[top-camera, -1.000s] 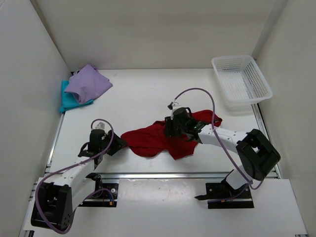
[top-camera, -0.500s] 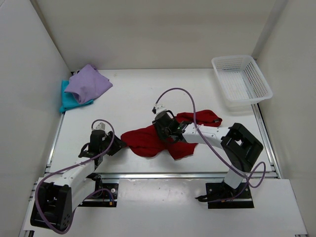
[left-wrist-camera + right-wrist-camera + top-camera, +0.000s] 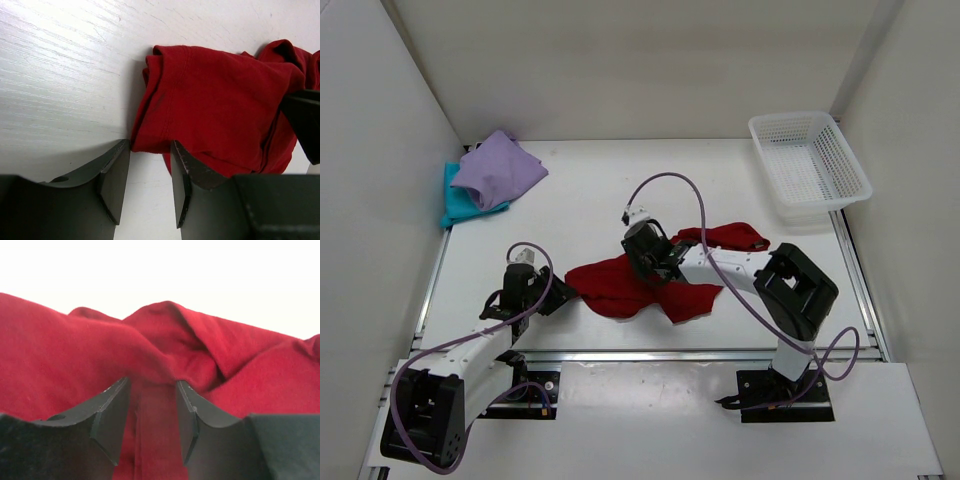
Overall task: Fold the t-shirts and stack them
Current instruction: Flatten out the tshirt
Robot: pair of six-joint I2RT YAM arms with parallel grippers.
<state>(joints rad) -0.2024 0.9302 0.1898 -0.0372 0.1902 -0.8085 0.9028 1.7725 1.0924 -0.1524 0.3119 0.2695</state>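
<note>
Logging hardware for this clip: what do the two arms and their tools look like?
The left arm and right arm share one build: white tubular links, bulky black joint housings, black base plates. A loose purple cable loops along each. The left tool and right tool each have two flat, angular matte-black fingers. No markings show.

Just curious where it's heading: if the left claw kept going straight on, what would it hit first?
The dark red t-shirt; its near edge lies at the tips of the left claw, so contact would likely come almost at once.
</note>
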